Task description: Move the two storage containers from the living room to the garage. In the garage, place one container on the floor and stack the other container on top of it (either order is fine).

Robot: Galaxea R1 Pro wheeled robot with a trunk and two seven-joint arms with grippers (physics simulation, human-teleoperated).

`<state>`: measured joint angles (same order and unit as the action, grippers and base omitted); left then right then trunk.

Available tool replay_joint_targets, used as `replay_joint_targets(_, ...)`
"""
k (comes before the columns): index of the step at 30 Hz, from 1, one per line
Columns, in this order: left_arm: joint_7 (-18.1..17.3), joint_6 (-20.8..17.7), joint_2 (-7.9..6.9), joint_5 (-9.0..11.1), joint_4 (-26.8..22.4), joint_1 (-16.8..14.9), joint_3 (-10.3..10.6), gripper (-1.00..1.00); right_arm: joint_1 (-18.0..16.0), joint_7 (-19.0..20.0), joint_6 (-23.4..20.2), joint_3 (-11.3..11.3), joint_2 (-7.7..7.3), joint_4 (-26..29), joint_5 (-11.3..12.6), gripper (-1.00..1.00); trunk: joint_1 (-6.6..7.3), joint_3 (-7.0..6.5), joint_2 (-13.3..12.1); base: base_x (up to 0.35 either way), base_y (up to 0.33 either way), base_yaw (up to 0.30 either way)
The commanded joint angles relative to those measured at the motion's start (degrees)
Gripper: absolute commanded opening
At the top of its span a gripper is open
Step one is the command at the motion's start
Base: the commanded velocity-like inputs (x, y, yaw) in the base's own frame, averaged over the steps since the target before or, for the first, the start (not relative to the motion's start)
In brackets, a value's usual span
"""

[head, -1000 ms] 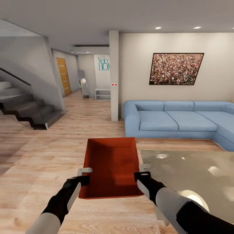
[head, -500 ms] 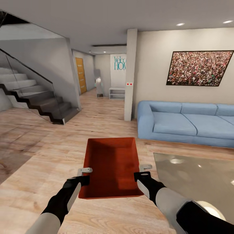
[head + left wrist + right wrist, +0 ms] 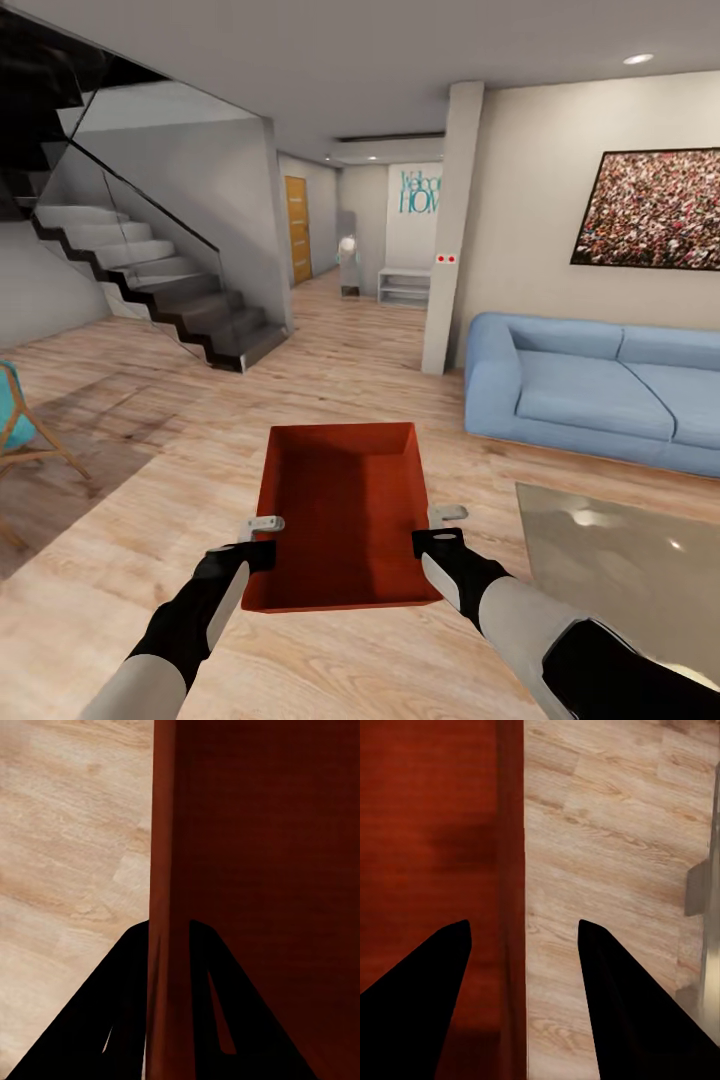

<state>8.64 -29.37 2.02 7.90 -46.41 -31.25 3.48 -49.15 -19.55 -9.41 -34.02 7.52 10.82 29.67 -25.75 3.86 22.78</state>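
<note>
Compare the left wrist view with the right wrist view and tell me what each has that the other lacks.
Left wrist view: the left gripper has its jaws closed tight on a wall of the storage container.

Right wrist view: the right gripper has its jaws set wide, straddling the opposite wall with gaps either side, and a strip of the glass table at the edge.

Both: the container's orange-red inside and the light wood plank floor.

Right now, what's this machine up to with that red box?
The robot is carrying one orange-red storage container in front of itself through the living room. The left gripper pinches one long wall, and the right gripper straddles the opposite wall, fingers apart. The bin is empty and held above the light wood floor. A blue sofa stands to its right, stairs to its left.
</note>
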Motion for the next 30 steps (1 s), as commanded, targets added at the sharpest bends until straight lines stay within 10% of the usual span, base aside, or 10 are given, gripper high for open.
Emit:
replay_joint_targets(1, 0.85, -0.47, -0.09, -1.04, 0.62, -0.04, 0.04, -1.0, -0.07, 0.66, -0.26, -0.87, -0.05, 0.43, -0.32, -1.0, -0.04, 0.14, 0.14, 0.0, 0.0, 0.192)
replay_joint_targets(30, 0.91, 3.18, -0.14, -0.96, 0.67, -0.04, 0.04, -1.0, -0.07, 0.66, -0.26, -0.87, -0.05, 0.43, -0.32, -1.0, -0.04, 0.16, 0.14, 0.213, 0.0, 0.011)
